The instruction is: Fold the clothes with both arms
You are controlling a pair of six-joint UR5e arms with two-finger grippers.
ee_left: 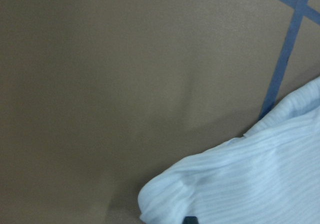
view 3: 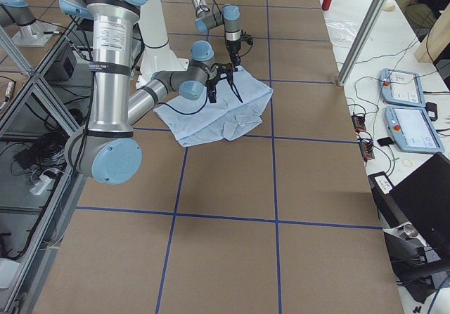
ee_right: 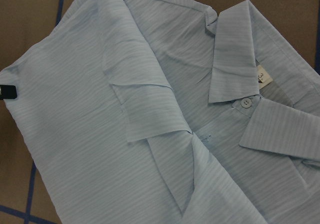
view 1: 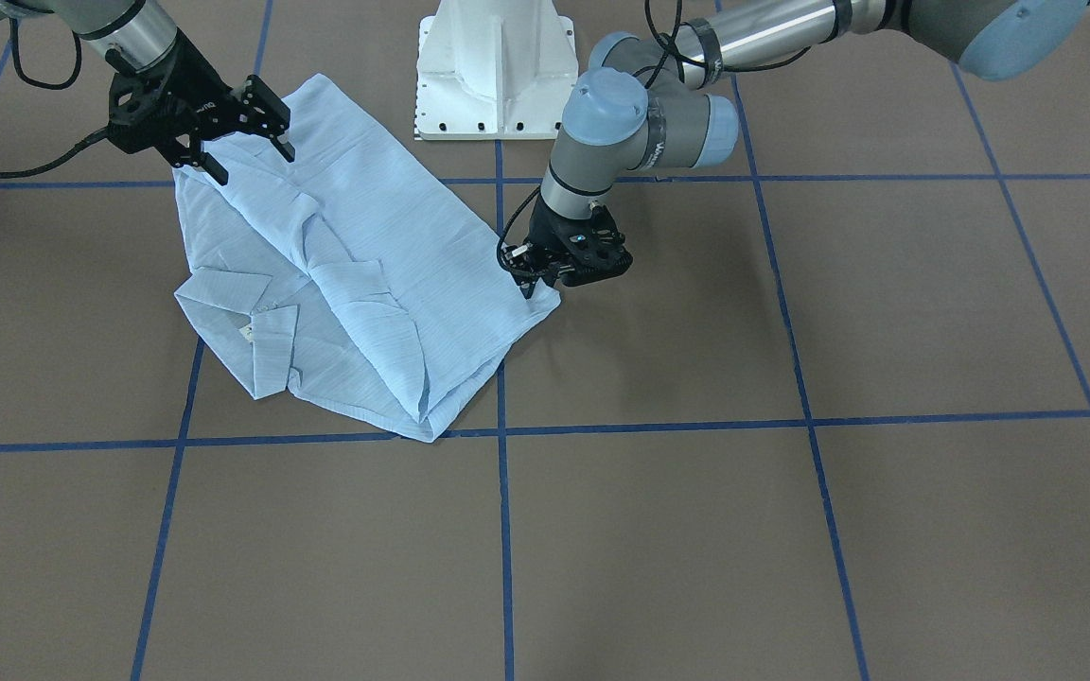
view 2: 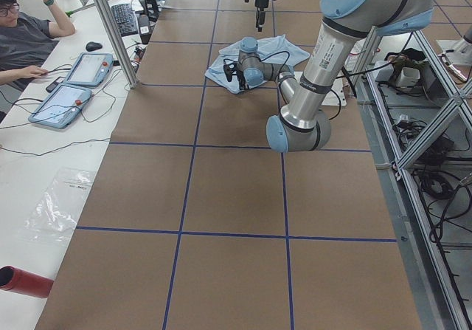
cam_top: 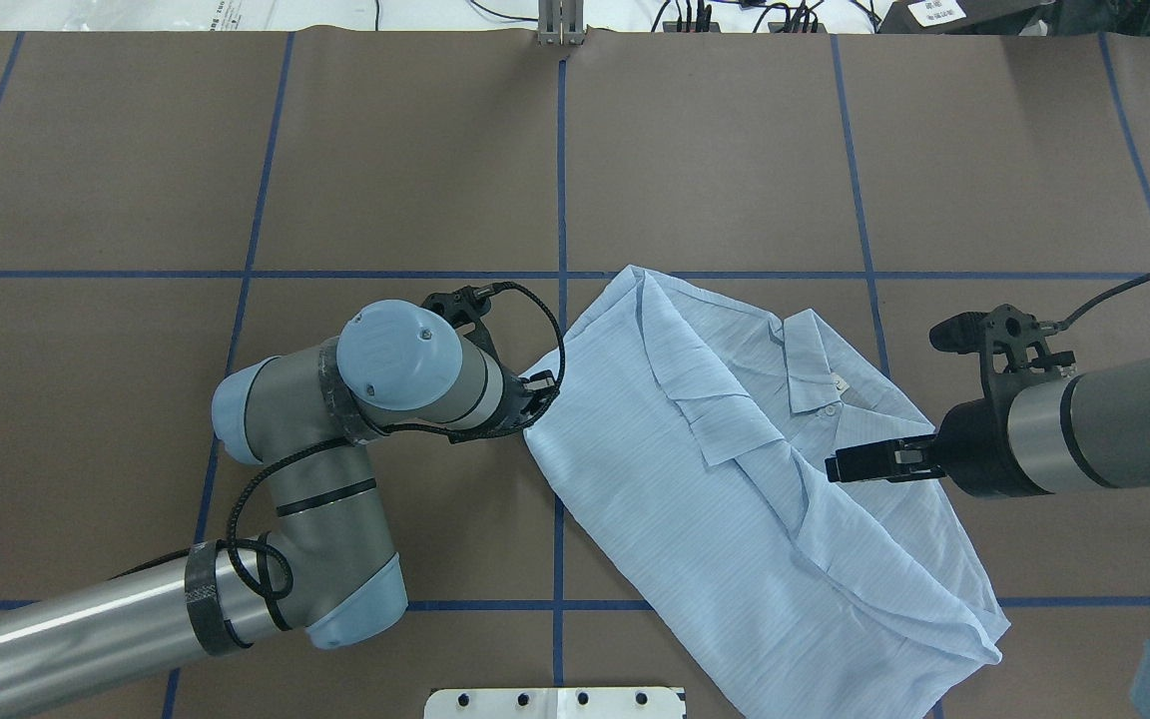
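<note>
We judge the shirt (view 1: 384, 246) light and limp, best pinched at corners; right gripper (view 1: 255, 165) jaws apart, left gripper (view 1: 534, 284) jaws nearly shut.

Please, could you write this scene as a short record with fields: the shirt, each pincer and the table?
shirt: pale blue, partly folded, lying on the table, collar showing
left pincer: low at one side edge of the shirt; nearly shut
right pincer: open, over the opposite edge of the shirt; contact unclear
table: brown surface
</note>
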